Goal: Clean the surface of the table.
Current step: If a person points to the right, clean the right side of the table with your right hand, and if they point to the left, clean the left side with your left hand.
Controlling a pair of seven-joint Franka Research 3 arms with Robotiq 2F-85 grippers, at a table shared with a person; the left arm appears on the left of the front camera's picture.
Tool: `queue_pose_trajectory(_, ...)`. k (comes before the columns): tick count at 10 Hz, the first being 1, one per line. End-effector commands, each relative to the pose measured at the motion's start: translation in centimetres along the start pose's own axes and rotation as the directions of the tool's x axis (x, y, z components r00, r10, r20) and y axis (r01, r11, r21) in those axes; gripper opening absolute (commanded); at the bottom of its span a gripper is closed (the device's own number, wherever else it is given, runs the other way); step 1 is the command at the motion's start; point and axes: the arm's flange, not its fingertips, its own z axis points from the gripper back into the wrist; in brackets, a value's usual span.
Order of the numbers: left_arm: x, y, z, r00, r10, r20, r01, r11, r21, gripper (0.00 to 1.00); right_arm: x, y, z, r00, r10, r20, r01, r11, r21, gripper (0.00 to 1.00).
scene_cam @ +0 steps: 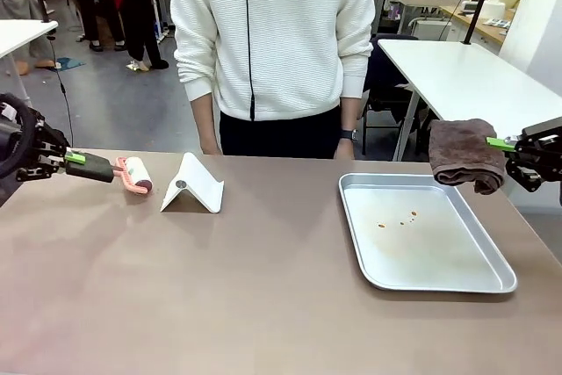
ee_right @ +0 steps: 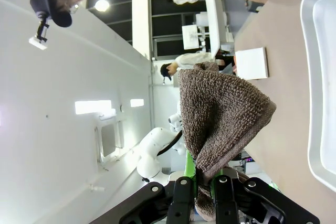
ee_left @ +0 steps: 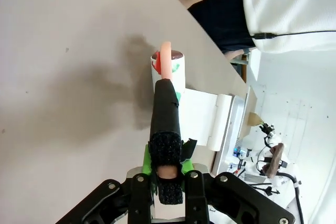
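The wide brown table (scene_cam: 219, 287) stretches across the front view. At its left, my left gripper (scene_cam: 75, 159) is shut on the black handle of a lint roller (scene_cam: 136, 174), whose white roll rests just above the tabletop; the left wrist view shows the lint roller (ee_left: 168, 72) pointing away from my left gripper (ee_left: 168, 169). Over the right edge, my right gripper (scene_cam: 502, 143) is shut on a brown towel (scene_cam: 465, 154) that hangs in the air; in the right wrist view the brown towel (ee_right: 220, 114) rises from my right gripper (ee_right: 202, 179).
A shallow silver tray (scene_cam: 421, 233) with a few small crumbs lies at the right. A white folded stand (scene_cam: 193, 185) sits near the roller. A person in a white sweater (scene_cam: 272, 32) stands at the far edge. A white table (scene_cam: 465, 72) stands behind at right.
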Motion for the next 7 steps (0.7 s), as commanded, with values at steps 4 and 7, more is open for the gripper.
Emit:
queue_pose_trajectory(4,-5.9,-3.1,10.4,0.976,-0.217,0.035,0.218,0.932,-0.289,0.22,-0.1,0.4,0.1,1.0,-0.013,0.003,0.013,1.0,0.001,0.0)
queue_pose_trajectory(7,-12.4,-2.3,15.2,0.926,-0.349,-0.14,0.271,0.877,-0.397,0.22,-0.1,0.4,0.1,1.0,-0.013,0.003,0.013,1.0,0.001,0.0)
